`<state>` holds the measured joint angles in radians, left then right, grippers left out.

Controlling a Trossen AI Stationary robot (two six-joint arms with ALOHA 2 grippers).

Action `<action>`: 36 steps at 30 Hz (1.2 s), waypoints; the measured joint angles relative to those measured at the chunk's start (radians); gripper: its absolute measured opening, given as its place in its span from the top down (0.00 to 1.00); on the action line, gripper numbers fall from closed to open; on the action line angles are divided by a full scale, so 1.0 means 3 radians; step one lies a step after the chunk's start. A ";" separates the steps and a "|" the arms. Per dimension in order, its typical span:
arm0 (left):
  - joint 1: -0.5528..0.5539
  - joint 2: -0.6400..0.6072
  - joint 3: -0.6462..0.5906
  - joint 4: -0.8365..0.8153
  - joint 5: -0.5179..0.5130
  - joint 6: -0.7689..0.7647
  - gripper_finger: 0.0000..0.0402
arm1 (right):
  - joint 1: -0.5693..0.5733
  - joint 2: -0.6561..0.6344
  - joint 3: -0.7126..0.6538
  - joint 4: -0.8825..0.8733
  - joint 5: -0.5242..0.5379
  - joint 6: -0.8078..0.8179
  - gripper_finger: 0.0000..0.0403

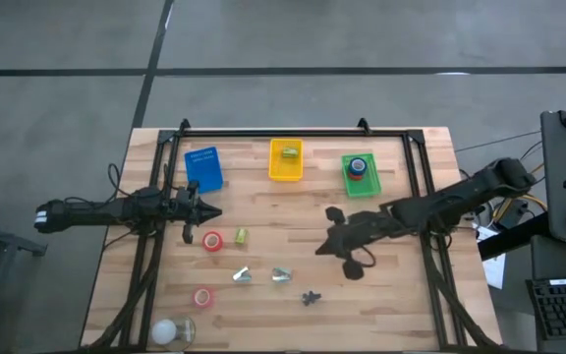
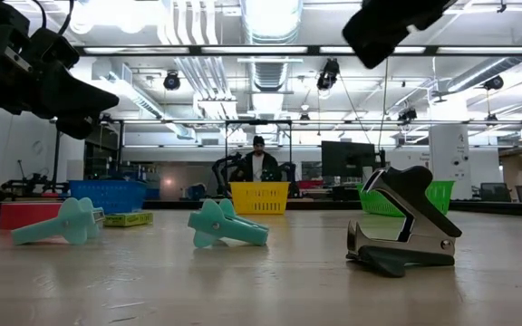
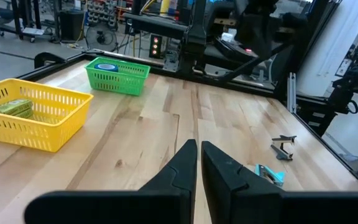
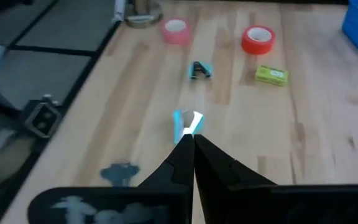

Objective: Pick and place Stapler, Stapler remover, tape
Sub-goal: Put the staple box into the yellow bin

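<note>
On the wooden table lie a red tape roll (image 1: 212, 240), a pink tape roll (image 1: 202, 297), a small yellow-green stapler (image 1: 241, 236), two teal staple removers (image 1: 243, 276) (image 1: 282, 275) and a dark staple remover (image 1: 310, 297). My right gripper (image 1: 324, 246) hangs shut in the air right of them, slanting down; in its wrist view the tips (image 4: 193, 140) point past one teal remover (image 4: 187, 123). My left gripper (image 1: 209, 212) waits shut at the left, just above the red tape. Neither holds anything.
Three baskets stand along the far edge: blue (image 1: 202, 169), yellow (image 1: 285, 160) with a yellow-green piece inside, green (image 1: 360, 174) with a tape roll inside. A white bulb (image 1: 170, 331) lies at the near left corner. A black frame (image 1: 293, 132) rims the table. A person sits far behind.
</note>
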<state>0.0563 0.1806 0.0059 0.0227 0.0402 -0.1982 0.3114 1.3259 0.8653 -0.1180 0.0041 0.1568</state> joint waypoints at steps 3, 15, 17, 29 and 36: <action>0.0000 0.0000 0.0000 0.0000 0.0000 0.0000 0.94 | 0.0071 -0.0172 -0.0129 0.0081 -0.0001 -0.0012 0.98; 0.0000 0.0007 0.0004 -0.0024 -0.0029 0.0915 0.94 | 0.0131 -0.0426 -0.0309 0.0308 0.0000 -0.0477 0.98; 0.0000 0.0010 0.0004 -0.0023 -0.0032 0.0839 0.94 | 0.0130 -0.0408 -0.0309 0.0314 0.0000 -0.0628 0.98; -0.0005 0.0029 0.0000 0.0583 0.0067 -0.0237 0.94 | -0.0006 -0.0452 -0.0316 0.0441 -0.0016 -0.0717 0.98; -0.0004 0.0061 0.0000 0.1491 -0.0258 -0.1557 0.94 | -0.0007 -0.0464 -0.0318 0.0489 -0.0102 -0.0887 0.98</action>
<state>0.0551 0.1988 0.0059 0.4700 -0.0371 -0.6652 0.3092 1.1866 0.7700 0.0287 -0.0266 -0.1092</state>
